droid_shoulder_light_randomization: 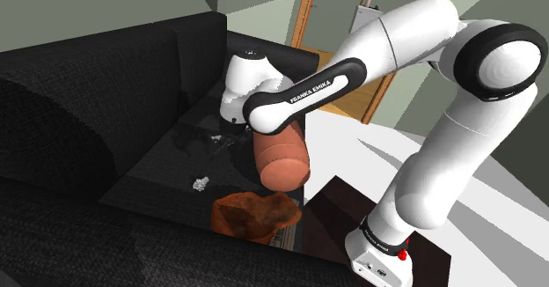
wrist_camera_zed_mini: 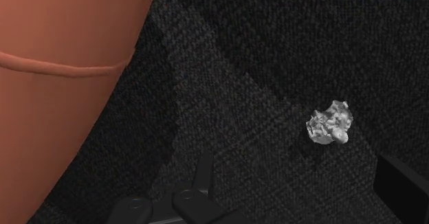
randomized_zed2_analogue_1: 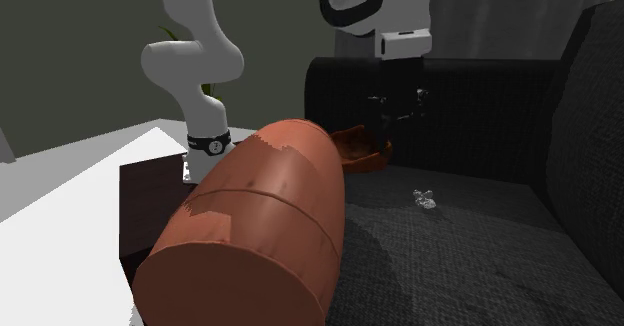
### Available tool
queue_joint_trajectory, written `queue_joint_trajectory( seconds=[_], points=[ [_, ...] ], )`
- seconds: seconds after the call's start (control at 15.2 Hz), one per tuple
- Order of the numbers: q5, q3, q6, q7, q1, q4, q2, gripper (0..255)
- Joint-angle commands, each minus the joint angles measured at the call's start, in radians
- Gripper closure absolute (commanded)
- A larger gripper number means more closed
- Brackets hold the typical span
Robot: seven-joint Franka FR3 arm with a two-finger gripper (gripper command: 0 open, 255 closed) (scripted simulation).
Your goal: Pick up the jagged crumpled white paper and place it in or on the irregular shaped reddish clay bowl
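On the black sofa [droid_shoulder_light_randomization: 79,109] seat, under the claw [randomized_zed2_analogue_1: 400,114] and well clear of its tips: small crumpled white paper [wrist_camera_zed_mini: 328,124], lying loose on the fabric. Seen along the claw, sits out past the fingers [wrist_camera_zed_mini: 202,181], between their lines yet nearer one of them, touching neither. Not in the bowl [droid_shoulder_light_randomization: 255,215]; apart from it on the same seat. Reddish and rough-edged, that bowl, by the seat's front edge, off to the claw's side toward the stand [droid_shoulder_light_randomization: 339,206]. Close by the claw's other finger, the one farther from the paper: a big reddish-brown roll [randomized_zed2_analogue_1: 250,234], lying on its side, apart from the paper. Claw wide open, gripping nothing, pointed down at the seat. White arm [droid_shoulder_light_randomization: 413,56] up from the dark stand, bent over at the elbow, forearm slanting down across the roll to the seat.
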Motion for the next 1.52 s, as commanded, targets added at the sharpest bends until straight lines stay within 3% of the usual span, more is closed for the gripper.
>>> queue_joint_trajectory(
  seconds=[0.0,0.33,0.86,1.39,1.45],
  points=[
    [-0.042,0.009,0.029,0.055,0.013,0.043,0.077,0],
    [-0.149,-0.001,0.075,0.179,0.072,0.176,0.269,0],
    [-0.204,-0.033,0.149,0.218,0.098,0.19,0.363,0],
    [-0.204,-0.034,0.149,0.218,0.098,0.19,0.363,0],
    [-0.204,-0.034,0.149,0.218,0.098,0.19,0.363,255]
  ],
)
